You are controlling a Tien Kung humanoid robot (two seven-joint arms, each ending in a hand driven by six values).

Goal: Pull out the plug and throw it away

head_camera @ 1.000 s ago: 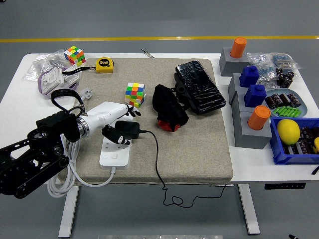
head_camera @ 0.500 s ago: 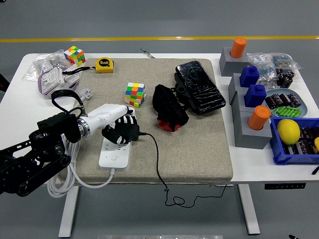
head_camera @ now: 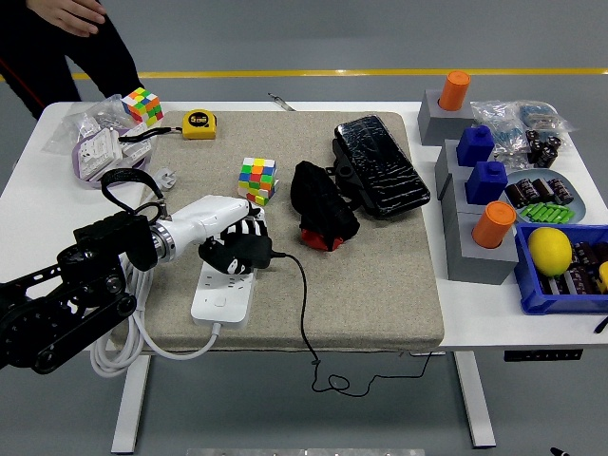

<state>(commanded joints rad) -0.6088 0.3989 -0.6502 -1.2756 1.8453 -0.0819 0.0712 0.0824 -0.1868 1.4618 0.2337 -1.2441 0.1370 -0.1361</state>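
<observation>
A white power strip (head_camera: 220,296) lies on the beige mat's near left part. A black plug adapter (head_camera: 255,249) sits at its far end, with a thin black cord (head_camera: 302,313) running off the table's front edge. My left hand (head_camera: 233,249) reaches in from the left, its black fingers curled around the plug. The right arm is out of sight.
A Rubik's cube (head_camera: 257,180), black pouches (head_camera: 323,204) and a black case (head_camera: 382,166) lie on the mat (head_camera: 380,285). Tape measure (head_camera: 199,124) and bags sit at far left. Grey blocks with cups and bins stand at right. A person (head_camera: 57,38) stands at top left.
My left hand closed its fingers around the plug and shifted slightly right and up. The strip moved a little with it. A person came into view at the top left.
</observation>
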